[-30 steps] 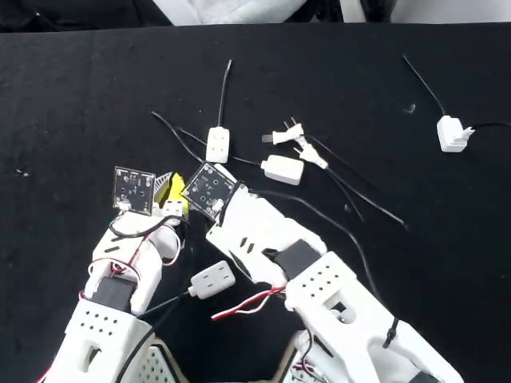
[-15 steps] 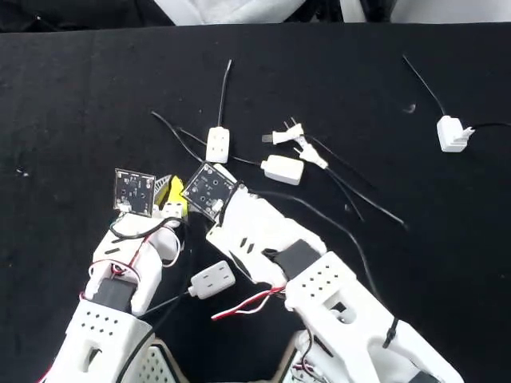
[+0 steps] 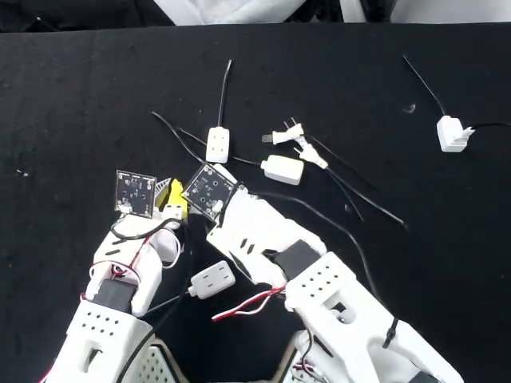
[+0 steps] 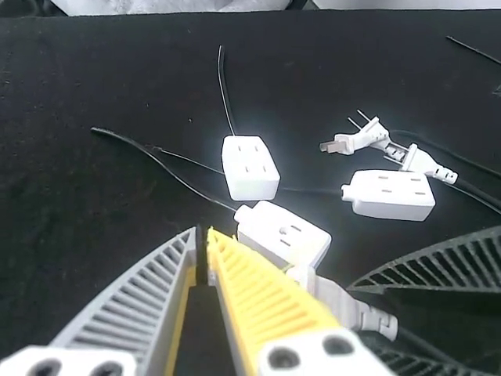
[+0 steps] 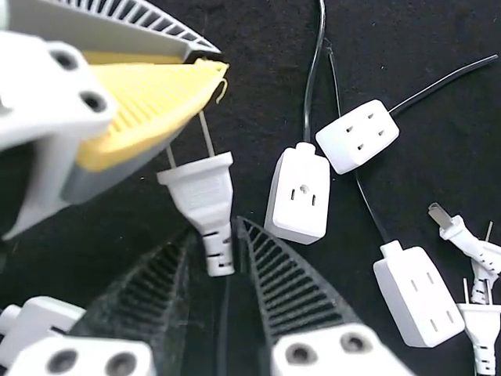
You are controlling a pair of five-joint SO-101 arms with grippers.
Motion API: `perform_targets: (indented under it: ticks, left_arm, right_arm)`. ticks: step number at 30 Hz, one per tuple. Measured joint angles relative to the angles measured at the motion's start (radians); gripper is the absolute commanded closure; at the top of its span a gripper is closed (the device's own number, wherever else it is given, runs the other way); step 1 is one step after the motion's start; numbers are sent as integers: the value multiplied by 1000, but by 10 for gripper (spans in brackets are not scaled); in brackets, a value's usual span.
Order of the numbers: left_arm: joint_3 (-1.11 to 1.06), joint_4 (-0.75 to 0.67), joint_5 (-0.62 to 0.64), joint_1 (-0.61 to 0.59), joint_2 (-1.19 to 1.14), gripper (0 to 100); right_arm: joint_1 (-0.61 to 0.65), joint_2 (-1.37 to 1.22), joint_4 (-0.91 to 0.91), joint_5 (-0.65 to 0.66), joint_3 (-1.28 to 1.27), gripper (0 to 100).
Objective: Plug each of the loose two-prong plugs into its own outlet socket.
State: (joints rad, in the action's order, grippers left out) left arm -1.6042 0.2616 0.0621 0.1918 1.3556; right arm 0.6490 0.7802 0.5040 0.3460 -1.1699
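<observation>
The right tool (image 5: pixel 215 227) grips a white plastic two-prong plug (image 5: pixel 200 192). The yellow-and-grey left tool (image 4: pixel 201 232) is closed, empty, beside a white rectangular outlet socket (image 4: pixel 282 233).

Black table (image 3: pixel 72 96). Just left of centre lies upper socket (image 3: pixel 217 145), white, flat, with a thin black cord (image 3: pixel 224 88) running toward the top edge. Near socket (image 4: pixel 282 233) lies close beside it, face up. Right of centre is side socket (image 3: pixel 282 169), white, flat. Up and right of it are first plug (image 3: pixel 286 134) and second plug (image 3: pixel 310 152), close together, prongs bare, their cords trailing to the lower right. Block plug (image 3: pixel 453 134) sits far upper right, well apart. Lower socket (image 3: pixel 212 280) lies lower left of centre. Small speck (image 3: pixel 409 108) at upper right.
</observation>
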Motion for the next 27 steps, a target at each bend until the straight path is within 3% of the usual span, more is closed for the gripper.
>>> perform_targets:
  ticks: [14,27]
  left_arm:
    - [-25,9,0,51,-15,970]
    - [-25,29,-3,15,-17,970]
  right_arm:
    - [2,247,49,0,-71,988]
    - [2,264,48,-2,-77,988]
